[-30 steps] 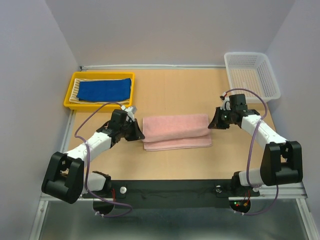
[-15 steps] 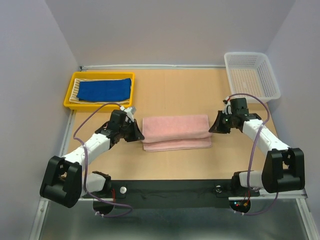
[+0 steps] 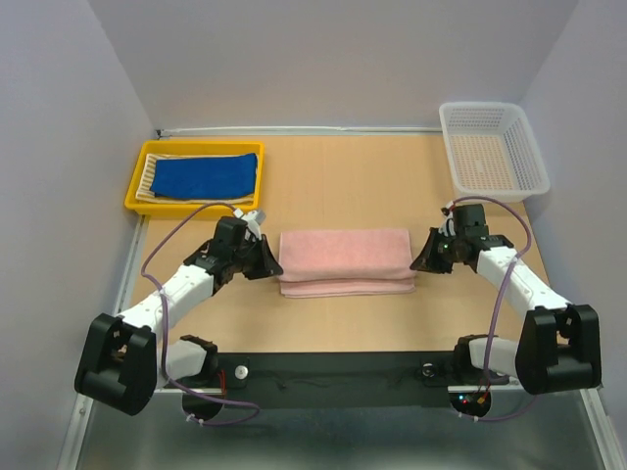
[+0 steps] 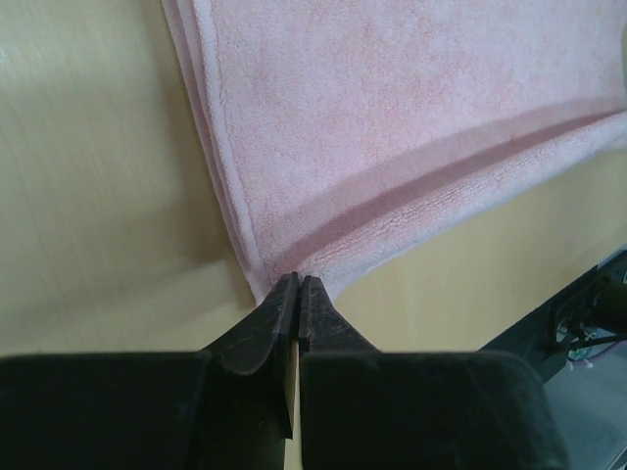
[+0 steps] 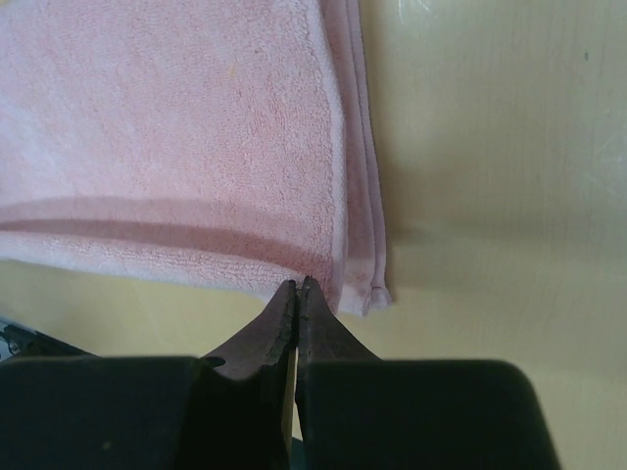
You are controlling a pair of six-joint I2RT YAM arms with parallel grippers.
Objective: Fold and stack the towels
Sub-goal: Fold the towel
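pink towel (image 3: 344, 255) folded, unstacked | left pincer (image 4: 297, 282) and right pincer (image 5: 297, 286) clenched on its corners | blue towel (image 3: 204, 177) atop striped towel (image 3: 149, 176) (in tray (image 3: 130, 192))

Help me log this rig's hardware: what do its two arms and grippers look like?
Both the left arm and right arm have white links with black joints and chunky black shoulder blocks. A thin purple cable loops along each. The left gripper and right gripper are matte black, their two fingers tapering to narrow points. No markings are legible.
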